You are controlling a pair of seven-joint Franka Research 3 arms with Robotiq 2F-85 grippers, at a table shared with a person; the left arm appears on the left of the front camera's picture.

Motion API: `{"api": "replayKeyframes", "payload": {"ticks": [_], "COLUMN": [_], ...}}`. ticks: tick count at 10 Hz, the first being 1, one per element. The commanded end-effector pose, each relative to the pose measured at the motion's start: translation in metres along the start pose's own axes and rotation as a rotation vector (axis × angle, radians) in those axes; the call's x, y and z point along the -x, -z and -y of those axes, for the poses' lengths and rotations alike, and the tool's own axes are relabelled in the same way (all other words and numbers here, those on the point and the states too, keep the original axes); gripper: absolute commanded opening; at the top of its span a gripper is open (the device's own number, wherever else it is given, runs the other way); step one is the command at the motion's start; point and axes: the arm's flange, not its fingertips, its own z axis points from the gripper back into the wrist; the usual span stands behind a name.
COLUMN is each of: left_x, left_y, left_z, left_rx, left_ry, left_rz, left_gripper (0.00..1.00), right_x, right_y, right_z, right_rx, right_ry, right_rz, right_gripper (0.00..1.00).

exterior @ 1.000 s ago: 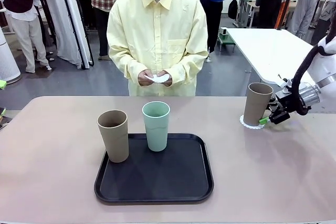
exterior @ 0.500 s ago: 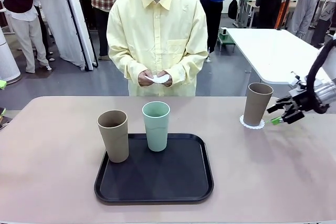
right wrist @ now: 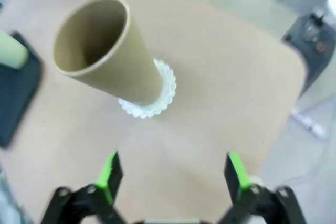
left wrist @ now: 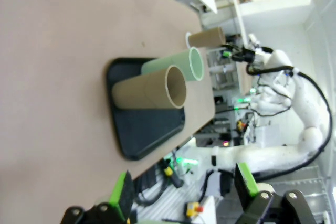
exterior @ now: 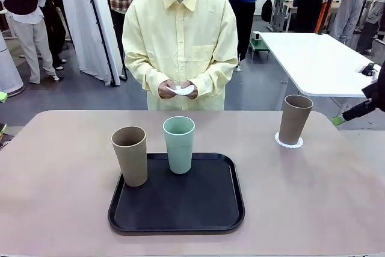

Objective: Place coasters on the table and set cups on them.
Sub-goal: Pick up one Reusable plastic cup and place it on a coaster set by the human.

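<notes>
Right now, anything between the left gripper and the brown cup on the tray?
Nothing visible. In the left wrist view, bare table lies between the left gripper, fingers open, and the brown cup at the tray's near edge. The mint cup stands beyond it, not in the path.

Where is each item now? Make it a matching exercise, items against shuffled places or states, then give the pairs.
Items:
1. green cup
2. left brown cup
3. right brown cup
4. right pincer

Places or states:
A. standing on a coaster
B. open, clear of every cup
C. far middle of the black tray
D. left edge of the black tray

Pairs: 1-C, 2-D, 3-A, 4-B
</notes>
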Motion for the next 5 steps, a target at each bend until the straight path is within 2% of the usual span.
{"api": "replayKeyframes", "payload": {"ticks": [1, 3, 5], "left_x": [0.000, 0.000, 0.000], "left_y": [0.000, 0.000, 0.000], "left_z": [0.000, 0.000, 0.000], "left_rx": [0.019, 0.019, 0.019], "left_ry": [0.012, 0.012, 0.012], "left_rz": [0.007, 0.007, 0.007], "left_gripper": [1.00, 1.00, 1.00], "right_x": [-0.054, -0.086, -0.103], "right_y": [-0.032, -0.049, -0.066], "right_z": [-0.065, -0.099, -0.139], "right_rx": [0.013, 0.019, 0.124], "right_ry": [0.195, 0.297, 0.342], "right_rz": [-0.107, -0.233, -0.262], "right_gripper": [1.00, 1.00, 1.00]}}
